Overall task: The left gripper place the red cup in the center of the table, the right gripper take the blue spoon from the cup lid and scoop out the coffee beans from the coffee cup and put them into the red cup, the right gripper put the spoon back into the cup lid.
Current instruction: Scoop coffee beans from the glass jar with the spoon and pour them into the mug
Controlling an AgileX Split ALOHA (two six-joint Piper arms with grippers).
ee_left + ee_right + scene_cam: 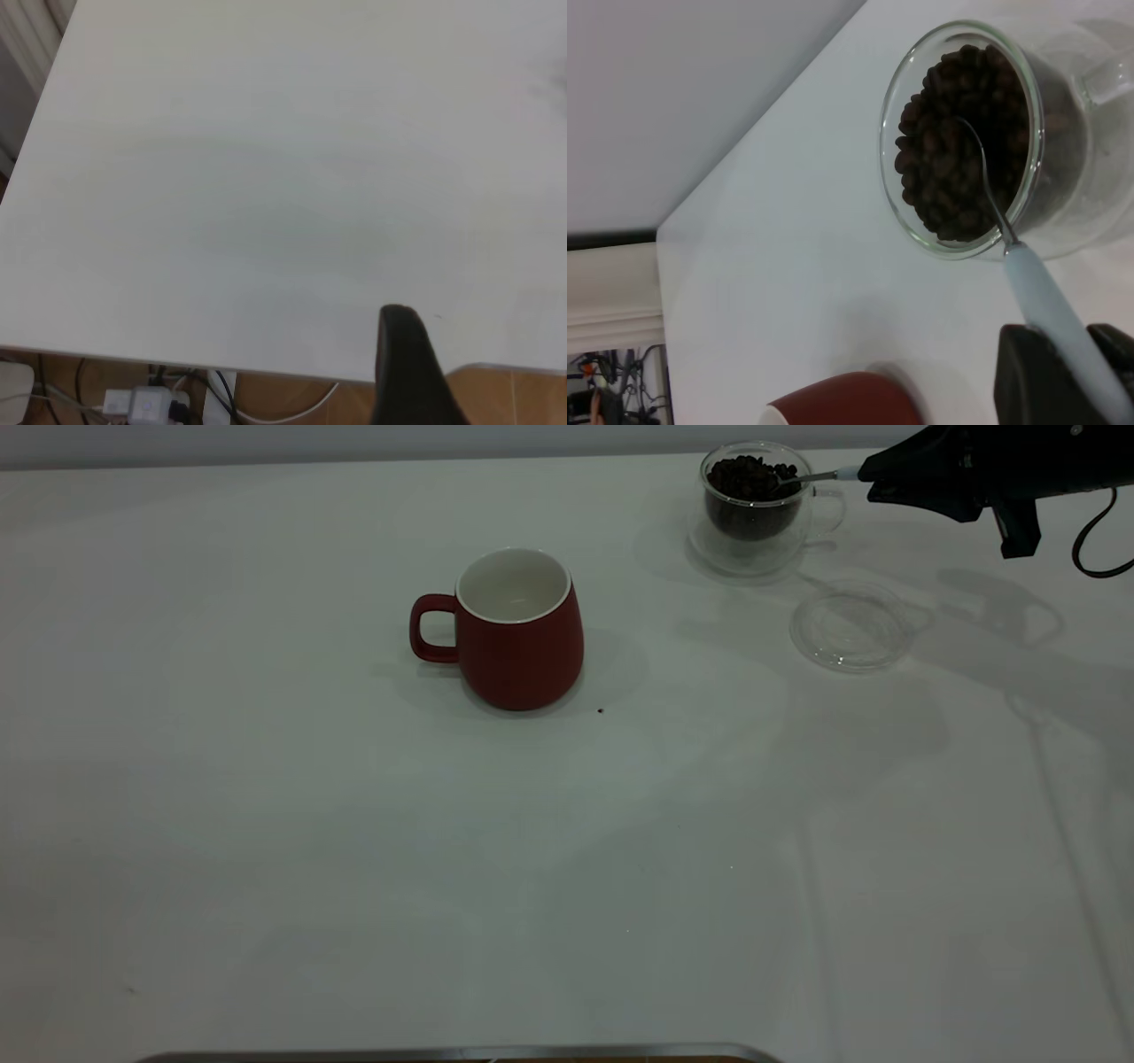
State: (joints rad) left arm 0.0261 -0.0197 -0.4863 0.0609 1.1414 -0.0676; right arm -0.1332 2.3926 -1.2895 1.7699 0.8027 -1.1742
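Right black claw (873,476), at 1 o'clock on white table (266,824), clenched on pale-blue-handled metal spoon (1050,297). Spoon bowl sits in dark coffee beans (751,475) inside clear glass cup (760,500). Left claw (407,372): open, empty.

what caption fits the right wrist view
Right hand dips the blue spoon into coffee beans in the coffee cup.

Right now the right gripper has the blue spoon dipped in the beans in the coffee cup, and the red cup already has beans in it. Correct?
Not quite. The red cup is empty: the exterior view shows a bare white inside. The rest holds: the right gripper holds the blue spoon with its bowl among the coffee beans in the coffee cup.
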